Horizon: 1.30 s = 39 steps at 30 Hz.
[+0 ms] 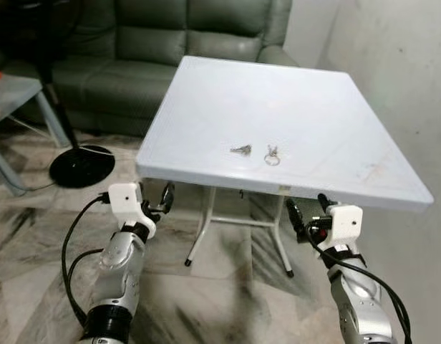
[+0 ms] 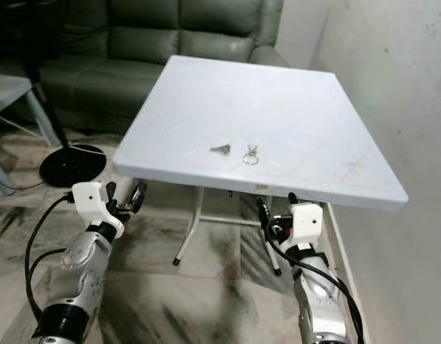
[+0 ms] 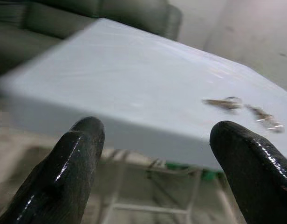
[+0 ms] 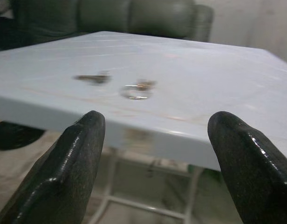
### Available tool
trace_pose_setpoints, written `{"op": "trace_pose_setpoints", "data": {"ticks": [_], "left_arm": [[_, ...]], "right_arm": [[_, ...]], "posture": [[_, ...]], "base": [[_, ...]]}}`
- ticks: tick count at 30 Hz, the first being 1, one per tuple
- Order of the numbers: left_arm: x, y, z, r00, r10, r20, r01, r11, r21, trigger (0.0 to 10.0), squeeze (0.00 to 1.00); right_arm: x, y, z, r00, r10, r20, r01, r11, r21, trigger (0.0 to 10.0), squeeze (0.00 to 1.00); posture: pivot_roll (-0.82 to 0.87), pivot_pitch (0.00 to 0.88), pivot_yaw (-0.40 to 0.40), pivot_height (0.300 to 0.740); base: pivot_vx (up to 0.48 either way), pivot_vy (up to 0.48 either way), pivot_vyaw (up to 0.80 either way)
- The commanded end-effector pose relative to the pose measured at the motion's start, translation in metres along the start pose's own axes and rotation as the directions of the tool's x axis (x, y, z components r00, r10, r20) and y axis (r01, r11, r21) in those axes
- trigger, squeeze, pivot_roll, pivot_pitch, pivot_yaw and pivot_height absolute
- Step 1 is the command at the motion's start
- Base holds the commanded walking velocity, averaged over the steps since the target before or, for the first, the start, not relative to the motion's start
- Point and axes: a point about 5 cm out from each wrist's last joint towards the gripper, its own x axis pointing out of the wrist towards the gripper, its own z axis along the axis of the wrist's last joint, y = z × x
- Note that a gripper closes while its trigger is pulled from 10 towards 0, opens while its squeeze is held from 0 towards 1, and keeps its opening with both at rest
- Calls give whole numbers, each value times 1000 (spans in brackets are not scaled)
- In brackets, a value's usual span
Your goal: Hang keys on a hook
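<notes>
A green sofa [image 1: 170, 43] and a fan base [image 1: 81, 165] stand beyond the white table [image 1: 335, 107]. The keys [image 1: 242, 150] and key ring [image 1: 272, 156] lie near its near edge, beyond the open fingers of the left gripper [image 1: 154, 198] and right gripper [image 1: 306, 208].

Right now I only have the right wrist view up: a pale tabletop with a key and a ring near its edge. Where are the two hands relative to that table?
Observer: Both are below and in front of the table's near edge. The left hand is by its left corner, the right hand under its right part.
Operator: Are they holding anything?
Observer: No. Both hands are open, and the dark key and the key ring lie on the tabletop.
Operator: What's behind the table?
Observer: A green sofa, with the black round base of a floor stand on the marble floor to the left.
Operator: Any hook?
Observer: I can't make one out in these views.
</notes>
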Motion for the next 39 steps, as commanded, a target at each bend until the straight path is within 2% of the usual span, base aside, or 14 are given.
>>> {"op": "trace_pose_setpoints", "data": {"ticks": [1,26,39], "left_arm": [[2,-8,-2,1000,-22,-6,22,1000,-2,10000,0],[2,-9,-3,1000,-2,-8,2,1000,-8,10000,0],[1,-14,-4,1000,-16,5,16,1000,-9,10000,0]], "right_arm": [[-1,-8,3,1000,-23,5,23,1000,-6,10000,0],[1,-9,4,1000,-12,3,12,1000,-9,10000,0],[2,-9,4,1000,-5,2,5,1000,-9,10000,0]], "posture": [[-1,0,-79,740],[2,0,-87,740],[2,0,-91,740]], "base": [[371,0,0],[348,0,0],[0,0,0]]}}
